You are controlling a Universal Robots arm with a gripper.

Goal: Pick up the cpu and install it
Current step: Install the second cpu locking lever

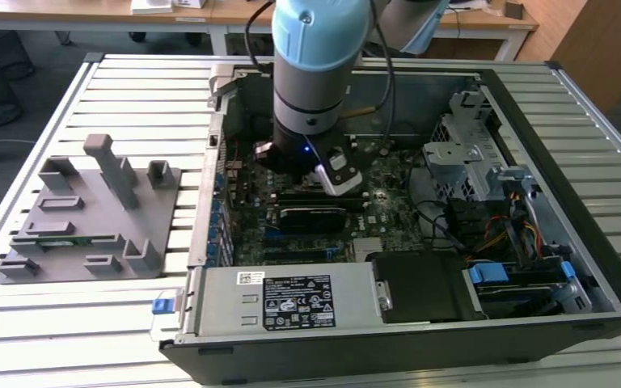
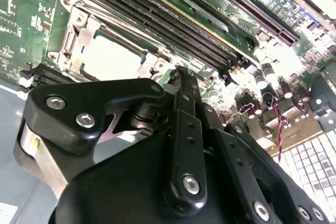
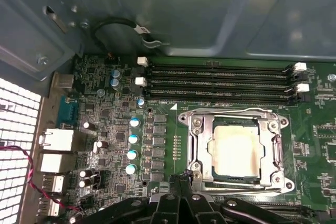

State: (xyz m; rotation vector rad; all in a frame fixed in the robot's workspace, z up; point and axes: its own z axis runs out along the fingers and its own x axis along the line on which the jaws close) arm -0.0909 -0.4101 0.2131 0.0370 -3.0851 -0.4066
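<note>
Pincer [image 3: 181, 178] of the arm hangs inside the open computer case [image 1: 569, 121], low over the motherboard [image 1: 289, 218], its black fingertips [image 3: 185, 177] drawn together with no gap showing and nothing between them. In the first wrist view the tips sit just beside the near edge of the socket frame [image 3: 195, 145]; in the second wrist view the tips [image 2: 184, 80] stand close to the same frame [image 2: 73, 35].

Already in the socket lies the cpu [image 3: 236, 150], flat and square, its pale metal top ringed by the metal frame; the second wrist view shows it too [image 2: 110, 59], washed bright. Beyond the socket, on the side away from the pincer, run four long black memory slots [image 3: 220, 82] with white clips at their ends. A row of small blue-topped capacitors [image 3: 132, 145] stands beside the socket, and past them the rear ports [image 3: 55, 140].

In the exterior view the case lies on its side on a table of pale slatted metal [image 1: 95, 323], with the arm's blue-grey column [image 1: 316, 65] coming down into it. On the table to the case's side, at the exterior view's left, rests a grey plastic fixture [image 1: 84, 218] with upright posts, and a thin green memory stick [image 1: 62, 240] lying in it. Wooden desks [image 1: 73, 10] stand behind the table.
</note>
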